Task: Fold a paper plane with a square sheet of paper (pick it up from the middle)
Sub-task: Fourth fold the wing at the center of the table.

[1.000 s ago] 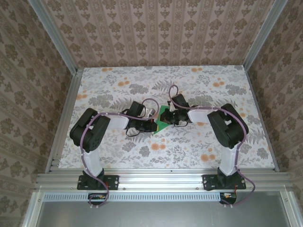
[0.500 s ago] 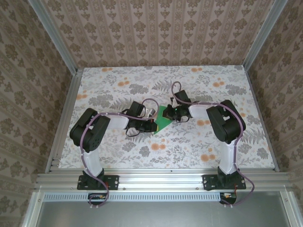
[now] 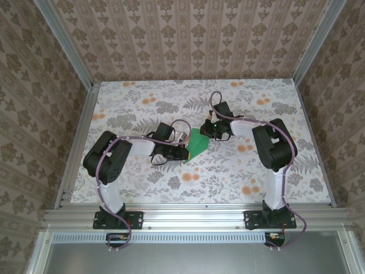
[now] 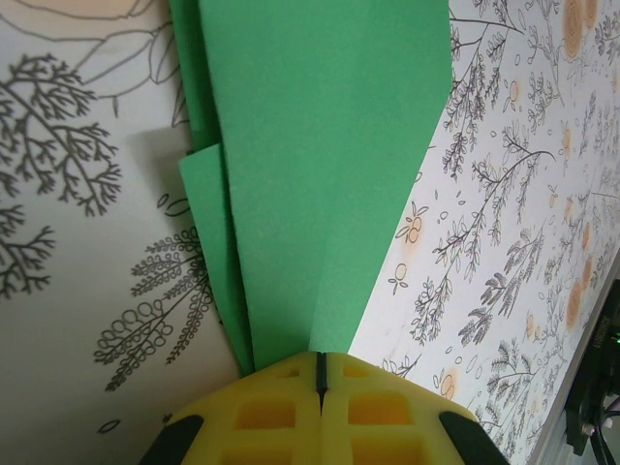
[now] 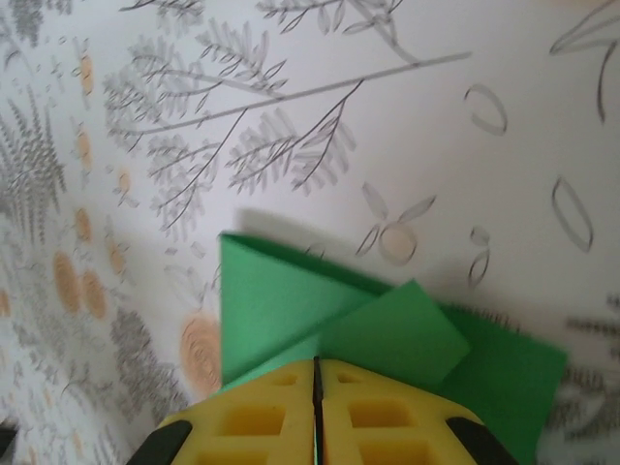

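Farther back the right pincer [image 3: 207, 130] is now carried, jaws pressed together at the far edge of the folded green paper [image 3: 198, 146], whose near end is clamped by the left pincer [image 3: 185, 154] at mid-tabletop [image 3: 137, 182].

Bright green paper [image 3: 198, 145], folded into flat overlapping layers with sharp creases, forms a long tapering wedge. It lies at the centre of the floral bench [image 3: 142, 177], its length running from seven to one o'clock. The narrow seven o'clock end is pinched in the left gripper [image 4: 320, 373]. Angled flaps overlap at the wider end.
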